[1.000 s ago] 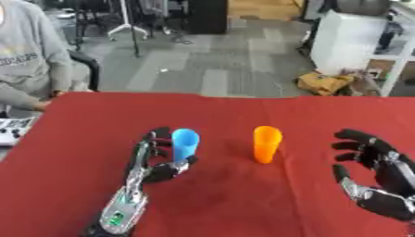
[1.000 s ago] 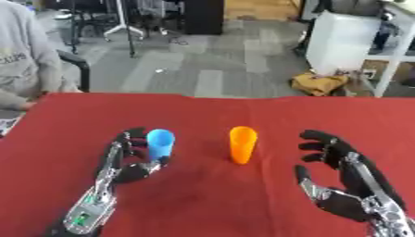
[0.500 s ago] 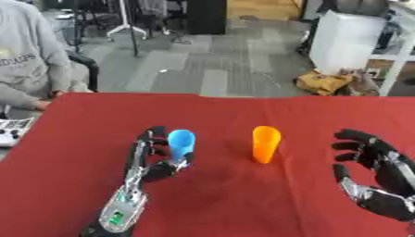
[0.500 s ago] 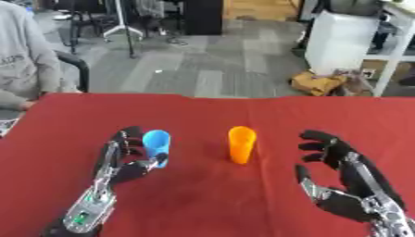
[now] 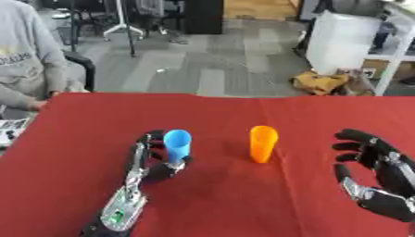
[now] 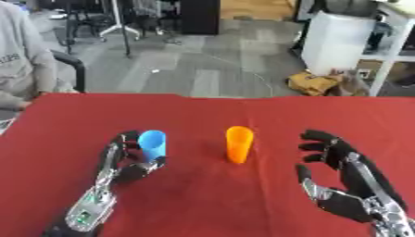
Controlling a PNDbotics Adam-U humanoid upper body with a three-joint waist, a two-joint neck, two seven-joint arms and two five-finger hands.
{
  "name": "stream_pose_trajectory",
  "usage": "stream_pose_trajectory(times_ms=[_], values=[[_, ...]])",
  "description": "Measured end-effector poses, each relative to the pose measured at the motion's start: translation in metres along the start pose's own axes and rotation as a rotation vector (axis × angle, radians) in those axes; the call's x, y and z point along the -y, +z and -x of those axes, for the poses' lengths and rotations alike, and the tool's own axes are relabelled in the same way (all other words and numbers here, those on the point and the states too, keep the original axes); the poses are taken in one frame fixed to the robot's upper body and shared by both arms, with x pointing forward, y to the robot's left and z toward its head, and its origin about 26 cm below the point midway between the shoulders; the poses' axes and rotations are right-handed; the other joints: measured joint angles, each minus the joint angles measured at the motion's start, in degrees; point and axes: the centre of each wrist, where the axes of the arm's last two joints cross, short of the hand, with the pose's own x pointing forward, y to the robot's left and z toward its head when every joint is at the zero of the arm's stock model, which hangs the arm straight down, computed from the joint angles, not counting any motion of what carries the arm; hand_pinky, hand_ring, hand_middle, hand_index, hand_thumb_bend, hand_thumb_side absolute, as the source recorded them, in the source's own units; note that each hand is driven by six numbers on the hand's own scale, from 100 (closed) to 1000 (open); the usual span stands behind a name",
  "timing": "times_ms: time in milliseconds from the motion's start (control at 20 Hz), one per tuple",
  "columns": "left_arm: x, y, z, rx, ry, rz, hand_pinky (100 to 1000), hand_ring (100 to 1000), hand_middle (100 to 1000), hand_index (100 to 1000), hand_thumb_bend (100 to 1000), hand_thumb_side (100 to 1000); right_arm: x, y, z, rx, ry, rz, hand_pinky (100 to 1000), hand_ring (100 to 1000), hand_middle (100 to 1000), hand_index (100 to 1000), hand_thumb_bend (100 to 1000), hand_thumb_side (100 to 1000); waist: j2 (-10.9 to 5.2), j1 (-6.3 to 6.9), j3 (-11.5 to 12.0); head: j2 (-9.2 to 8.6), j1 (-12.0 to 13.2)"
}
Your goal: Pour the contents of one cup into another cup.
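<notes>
Your left hand (image 5: 152,161) has its fingers and thumb curled round the blue cup (image 5: 177,144), and compared with a second ago the hand sits slightly lower, which suggests the lift has not begun; whether the cup's base is clear of the red tablecloth (image 5: 227,203) cannot be told. The orange cup (image 5: 262,143) stands upright in the same place as before, well apart from the blue cup and to its right, so it is judged to be the receiving vessel. Your right hand (image 6: 344,183) hovers open at the lower right, fingers spread and holding nothing, near the orange cup but not touching it. Nothing lies between the two cups, so the transfer path is unobstructed. At the left edge a person's sleeve (image 5: 28,78) rests by the table corner, away from both cups. The contents of the blue cup are not visible.
</notes>
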Motion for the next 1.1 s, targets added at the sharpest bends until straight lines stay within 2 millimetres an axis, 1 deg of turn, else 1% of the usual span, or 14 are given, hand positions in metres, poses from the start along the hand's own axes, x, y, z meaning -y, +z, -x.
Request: stream_pose_trajectory(times_ms=[200,450,750,950,1100], values=[[0.001,-0.002,0.000,0.001,0.013,0.000,521,641,642,784,782,100,-0.001,0.000,0.000,0.001,-0.002,-0.005,704,780,808,890,179,100,0.33,-0.14,-0.3,0.00,0.2],[0.001,-0.007,-0.005,0.009,0.027,-0.002,517,631,630,782,781,100,-0.001,0.000,0.000,0.004,-0.001,-0.009,703,779,808,890,174,100,0.45,-0.25,-0.5,0.00,0.3],[0.002,-0.011,-0.007,0.006,0.024,0.001,501,617,611,773,781,100,-0.002,0.000,0.001,0.000,-0.002,-0.013,704,779,809,890,197,100,0.66,-0.22,-0.7,0.00,0.7],[0.002,-0.011,-0.006,-0.001,0.018,0.003,485,605,597,767,781,100,-0.002,0.000,0.001,-0.001,-0.002,-0.016,704,778,810,890,195,100,0.77,-0.22,-0.7,0.00,0.7],[0.002,-0.012,-0.005,-0.005,0.016,0.004,459,579,571,757,779,100,-0.001,-0.001,0.001,0.003,-0.001,-0.018,704,778,810,890,202,100,0.87,-0.22,-0.8,0.00,0.7]])
